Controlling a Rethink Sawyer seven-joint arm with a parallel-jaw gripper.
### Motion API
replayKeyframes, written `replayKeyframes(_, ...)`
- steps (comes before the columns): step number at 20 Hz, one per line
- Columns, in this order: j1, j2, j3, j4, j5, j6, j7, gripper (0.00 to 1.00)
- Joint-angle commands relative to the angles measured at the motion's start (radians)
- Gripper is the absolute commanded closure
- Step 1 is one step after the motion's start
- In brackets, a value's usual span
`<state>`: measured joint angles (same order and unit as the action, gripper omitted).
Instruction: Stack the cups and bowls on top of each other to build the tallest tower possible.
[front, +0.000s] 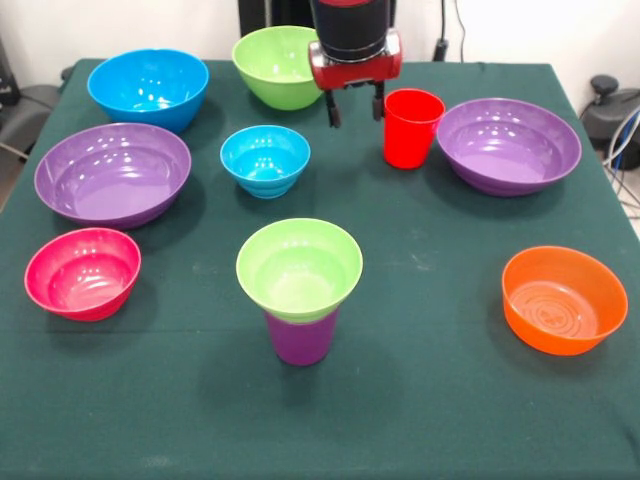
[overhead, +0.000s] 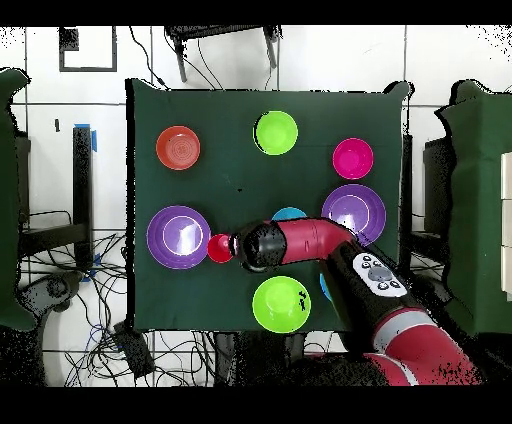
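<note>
My gripper (front: 355, 108) is open and empty, its two dark fingers hanging just left of the red cup (front: 413, 128), which stands upright on the table. In the overhead view the arm's wrist (overhead: 255, 245) covers the gripper, right beside the red cup (overhead: 219, 247). The tower stands at the near middle: the purple cup (front: 300, 338) with a small lime green bowl (front: 299, 268) resting in its mouth, also seen from above (overhead: 276, 132). A small blue bowl (front: 265, 160) sits left of the gripper.
Around the green table stand a large blue bowl (front: 148, 88), a large lime bowl (front: 278, 66), two purple bowls (front: 112, 173) (front: 508, 145), a pink bowl (front: 83, 272) and an orange bowl (front: 564, 299).
</note>
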<state>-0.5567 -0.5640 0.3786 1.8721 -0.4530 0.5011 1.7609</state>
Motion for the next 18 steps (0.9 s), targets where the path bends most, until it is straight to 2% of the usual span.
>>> replayKeyframes(1,0.014,0.015,0.081,0.023,-0.087,-0.123,-0.031,0.00)
replayKeyframes(6,0.016,-0.017,0.071,0.043,-0.081,-0.120,-0.020,0.00)
replayKeyframes(12,-0.005,-0.162,0.068,0.111,-0.060,-0.053,-0.042,0.00)
replayKeyframes(18,-0.030,-0.219,0.079,0.115,-0.055,-0.023,-0.076,0.00)
